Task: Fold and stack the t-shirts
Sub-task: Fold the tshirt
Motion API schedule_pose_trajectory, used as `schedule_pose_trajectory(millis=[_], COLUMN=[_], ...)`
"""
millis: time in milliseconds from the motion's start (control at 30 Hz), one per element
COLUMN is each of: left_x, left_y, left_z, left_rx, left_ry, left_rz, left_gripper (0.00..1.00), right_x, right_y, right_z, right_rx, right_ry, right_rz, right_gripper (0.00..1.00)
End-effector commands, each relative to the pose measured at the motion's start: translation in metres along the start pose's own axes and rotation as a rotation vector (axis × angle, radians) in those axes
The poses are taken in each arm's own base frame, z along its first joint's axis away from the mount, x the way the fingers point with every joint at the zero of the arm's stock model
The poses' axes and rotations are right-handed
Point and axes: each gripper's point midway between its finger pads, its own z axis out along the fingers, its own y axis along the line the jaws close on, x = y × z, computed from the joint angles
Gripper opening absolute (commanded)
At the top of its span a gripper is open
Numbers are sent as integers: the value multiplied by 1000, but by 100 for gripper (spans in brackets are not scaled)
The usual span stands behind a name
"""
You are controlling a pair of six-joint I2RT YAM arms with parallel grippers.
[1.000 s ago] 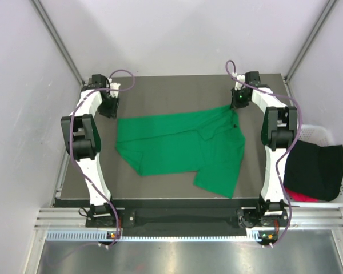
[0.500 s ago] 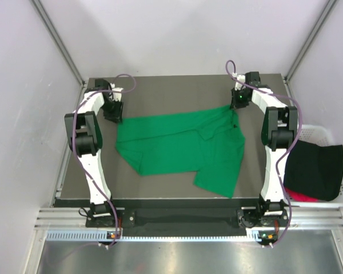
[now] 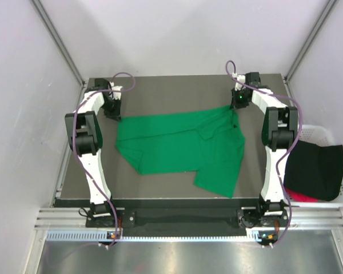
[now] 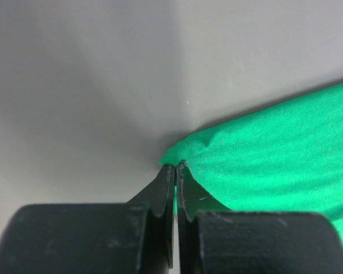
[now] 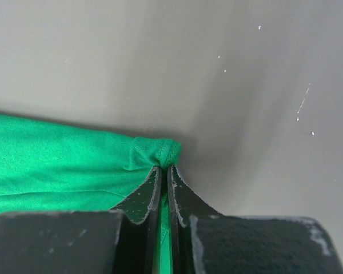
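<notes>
A bright green t-shirt (image 3: 177, 145) lies spread and crumpled on the dark table (image 3: 171, 91). My left gripper (image 3: 116, 117) is at its far left corner. In the left wrist view the left gripper (image 4: 176, 166) is shut on that corner of the green cloth (image 4: 274, 154). My right gripper (image 3: 235, 109) is at the far right corner. In the right wrist view the right gripper (image 5: 163, 167) pinches the hemmed corner of the green cloth (image 5: 57, 165). A black t-shirt (image 3: 314, 165) and a red one (image 3: 300, 197) lie bunched in a basket.
A white basket (image 3: 331, 135) stands off the table's right edge, beside the right arm. Grey walls close in the table at the back and both sides. The arm bases sit on a rail at the near edge.
My left gripper has moved a little right and down, onto the far left corner of the green t-shirt. The right arm and the shirt have not moved.
</notes>
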Motion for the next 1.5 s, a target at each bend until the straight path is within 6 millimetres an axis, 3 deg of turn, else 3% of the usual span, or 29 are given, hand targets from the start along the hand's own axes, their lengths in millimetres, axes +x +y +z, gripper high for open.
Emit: schedule_pose_trajectory(millis=[0,300,433,467,500,533,567,600,667,700,733,767,800,900,1067,1167,1267,1467], left_x=[-48,-87,-93,-95,-98,-102,-105,-113,-119,-122,-123,-122,-116,-89,-19,16,40,53], left_y=[25,42,38,35,32,28,25,20,12,3,-4,-12,-20,-42,-62,-65,-63,-60], left_z=[2,13,10,6,-6,-16,-26,-50,-77,-102,-113,-121,-135,-136,-104,-85,-73,-60], left_rx=[-86,-130,-106,-99,-102,-98,-99,-112,-121,-127,-118,-103,-90,-28,61,74,70,61], left_ry=[-148,-209,-228,-235,-259,-282,-303,-364,-420,-460,-479,-491,-504,-448,-298,-219,-175,-137], left_rz=[30,35,39,42,42,45,44,55,59,69,72,77,82,78,75,81,88,82], left_gripper=[0,0,0,0,1,12,19,25,39,43,44,45,45,43,39,34,32,31], right_x=[-3,-21,-32,-30,-43,-49,-54,-66,-71,-70,-57,-60,-54,-21,29,46,55,56], right_y=[-7,-17,-19,-18,-15,-17,-14,-15,-13,-11,-9,-1,3,20,42,45,45,44], right_z=[0,6,3,1,-13,-23,-45,-58,-92,-102,-105,-123,-127,-127,-108,-95,-81,-63], right_rx=[43,71,73,74,84,111,133,158,205,213,209,200,186,105,-25,-57,-69,-91], right_ry=[-8,-25,-45,-42,-81,-101,-133,-186,-246,-257,-238,-259,-249,-167,-21,31,64,81], right_rz=[-9,-8,-15,-15,-29,-40,-53,-76,-96,-105,-102,-114,-123,-111,-100,-90,-85,-57], right_gripper=[0,0,0,5,8,11,17,21,31,33,34,34,33,29,25,24,24,24])
